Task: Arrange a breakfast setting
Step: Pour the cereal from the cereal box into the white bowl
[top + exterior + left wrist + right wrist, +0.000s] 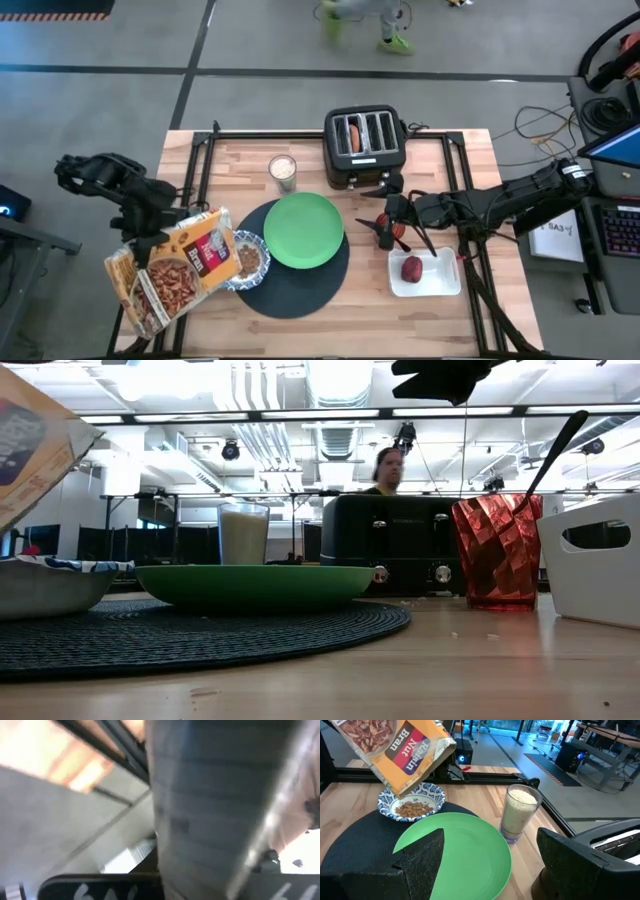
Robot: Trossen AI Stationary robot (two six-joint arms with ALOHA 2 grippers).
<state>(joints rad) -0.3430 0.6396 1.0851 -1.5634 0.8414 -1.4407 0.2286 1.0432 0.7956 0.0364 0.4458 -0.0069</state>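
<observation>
Wooden counter point(470, 320) carries one round dark placemat point(300, 285), laid as base for one green plate point(303, 231) and one patterned bowl point(247, 258) at its edge. Left gripper point(150, 238) holds one cereal box point(170, 270), jaws clamped, tilted over the bowl, apparently for pouring. Right gripper point(490, 865), jaws wide, hovers above one red cup point(495, 550) holding one spoon point(550, 455).

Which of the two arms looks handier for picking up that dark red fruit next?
Probably the right. Its gripper hangs open above the red cup, beside the white tray that holds the fruit. The left gripper is busy tilting the cereal box over the bowl, across the table.
</observation>
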